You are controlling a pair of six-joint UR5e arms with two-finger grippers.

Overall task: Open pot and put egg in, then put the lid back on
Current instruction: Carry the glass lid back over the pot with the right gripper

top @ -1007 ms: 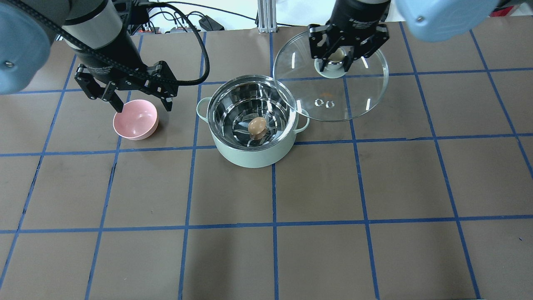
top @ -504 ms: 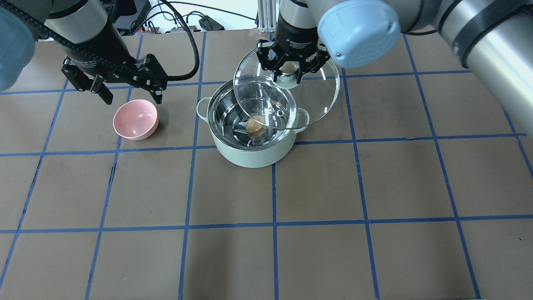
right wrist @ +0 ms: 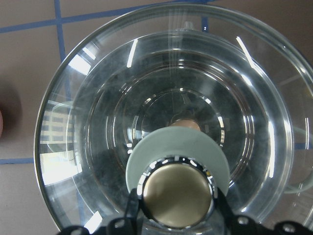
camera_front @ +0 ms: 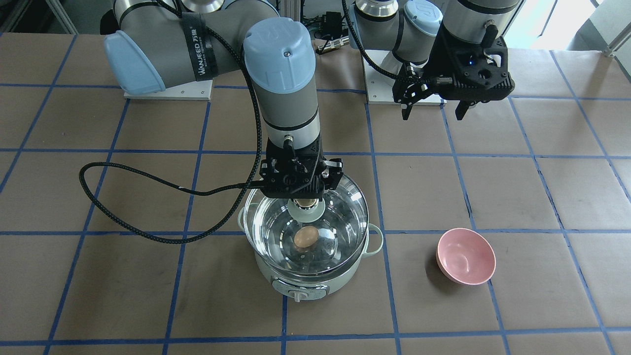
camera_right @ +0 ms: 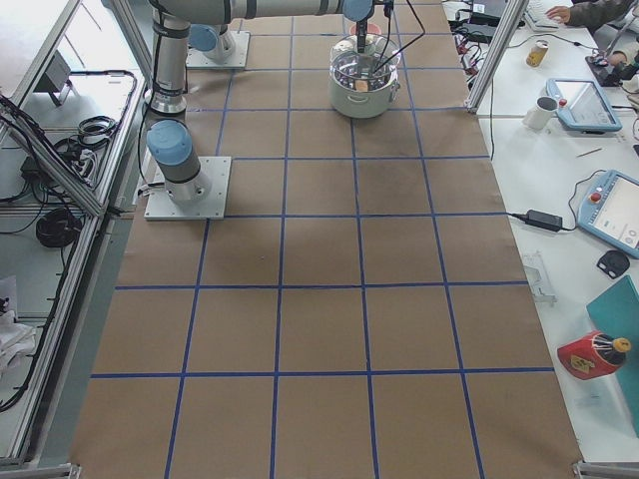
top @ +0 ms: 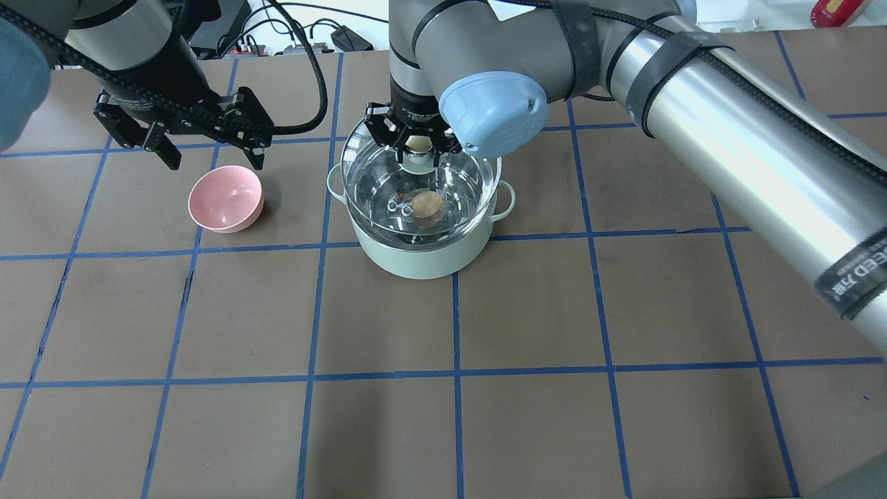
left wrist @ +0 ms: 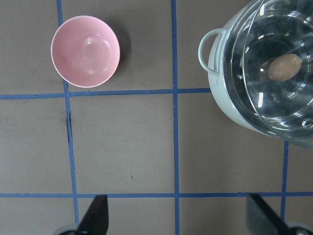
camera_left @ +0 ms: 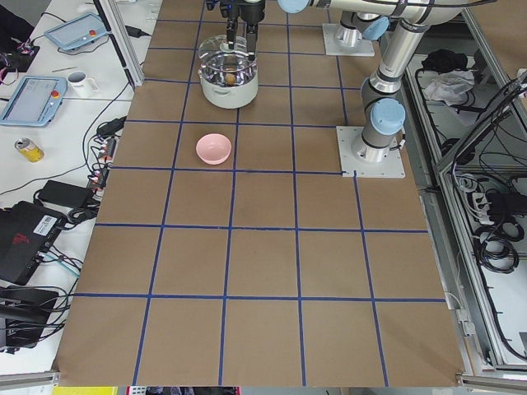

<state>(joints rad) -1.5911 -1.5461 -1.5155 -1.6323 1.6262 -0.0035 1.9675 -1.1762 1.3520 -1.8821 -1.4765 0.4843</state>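
Above the pot (top: 416,260), the right gripper (top: 418,149) is partly covered in the overhead view by the arm's blue joint cap (top: 492,114), so only part of its fingers is seen there. In the right wrist view the fingers are cut off at the bottom edge, but they are seen clamped on either side of the knob (right wrist: 176,196) of the lid (top: 461,177). The lid is held level over the pot's mouth. Whether its metal rim touches the pot's rim cannot be told: through the glass the pot's rim appears smaller than the lid's, and in the overhead view the lid looks shifted towards the far side. In the left wrist view the pot is cut off at the right edge. In both side views the pot is small, and its contents are hard to make out.

The egg (top: 426,206) is seen through the glass, lying on the steel bottom near the middle of the pot. The white dial (camera_front: 298,295) faces the operators' side. The pink bowl (top: 226,199) stands upright on the table (top: 554,312), apart from the pot on the robot's left. The left gripper (top: 215,163) is held above the table just behind the bowl, with its fingers spread apart and nothing between them.
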